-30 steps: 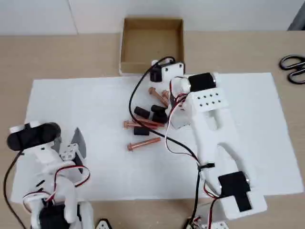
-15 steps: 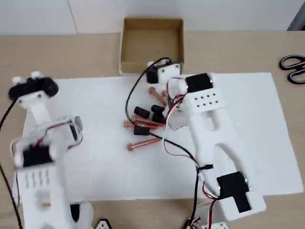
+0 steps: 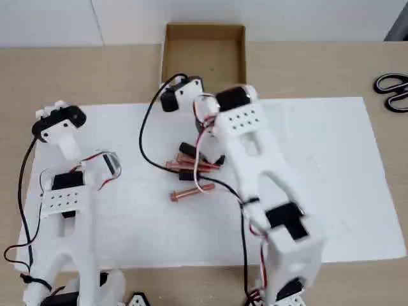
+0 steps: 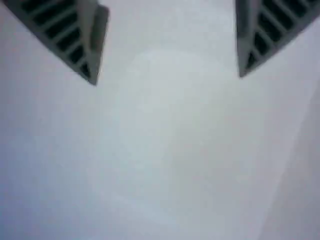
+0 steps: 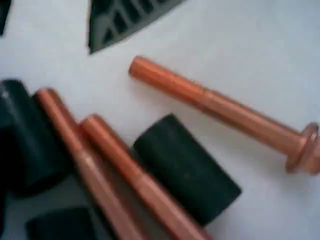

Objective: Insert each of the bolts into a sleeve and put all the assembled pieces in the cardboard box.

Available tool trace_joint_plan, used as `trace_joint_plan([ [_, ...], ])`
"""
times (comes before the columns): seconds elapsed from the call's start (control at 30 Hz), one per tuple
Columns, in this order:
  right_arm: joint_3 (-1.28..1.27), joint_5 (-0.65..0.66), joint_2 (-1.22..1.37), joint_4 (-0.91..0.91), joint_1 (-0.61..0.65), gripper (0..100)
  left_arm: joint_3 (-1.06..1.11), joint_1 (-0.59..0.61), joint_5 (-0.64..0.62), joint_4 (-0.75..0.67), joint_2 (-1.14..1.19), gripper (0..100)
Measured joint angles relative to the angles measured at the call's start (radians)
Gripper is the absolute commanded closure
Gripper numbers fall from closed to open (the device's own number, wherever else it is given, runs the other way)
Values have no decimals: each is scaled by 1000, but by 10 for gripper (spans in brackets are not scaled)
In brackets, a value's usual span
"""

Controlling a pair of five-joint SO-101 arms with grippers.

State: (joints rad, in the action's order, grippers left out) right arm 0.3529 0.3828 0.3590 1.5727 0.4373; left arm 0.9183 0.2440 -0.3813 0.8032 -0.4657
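The bolts (image 3: 191,166) and sleeves (image 3: 188,150) are gathered in a loose heap on the white sheet (image 3: 331,166), a little in front of the cardboard box (image 3: 163,60). One bolt (image 3: 192,193) is set slightly apart on the near side of the heap. In the right wrist view, a single bolt (image 5: 220,107) with a flanged head is seen lying free. Two more bolts (image 5: 107,170) are pressed side by side against a black sleeve (image 5: 185,167), and all the pieces shown there lie unassembled.

The right gripper (image 5: 47,35) is held just above the heap. Its fingers (image 5: 125,20) are parted, with bare sheet between them and nothing held. The left gripper (image 4: 167,79) is held over plain sheet well away from the parts, with its fingers (image 4: 80,40) spread wide and nothing between them. Scissors (image 3: 392,89) are left at the table's far right edge.

The bolts are judged to be stiff, smooth metal rods, light but likely to roll or slip in the jaws. A hold across the shank close to the head is thought best, so that the plain end is left free for the sleeve. The sleeves are judged to be light, short and perhaps slightly yielding. They are best taken across the outer wall, with the bore left open. The free bolt is the easiest to take cleanly.
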Motion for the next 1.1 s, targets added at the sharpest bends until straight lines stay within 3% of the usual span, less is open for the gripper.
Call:
trace_joint_plan([
  [0.37, 514, 0, 374, 123, 75, 887, 9, -8, 41, -3, 0, 825],
  [1.1, 555, 18, 488, 103, 123, 883, 9, -8, 41, -3, 0, 825],
])
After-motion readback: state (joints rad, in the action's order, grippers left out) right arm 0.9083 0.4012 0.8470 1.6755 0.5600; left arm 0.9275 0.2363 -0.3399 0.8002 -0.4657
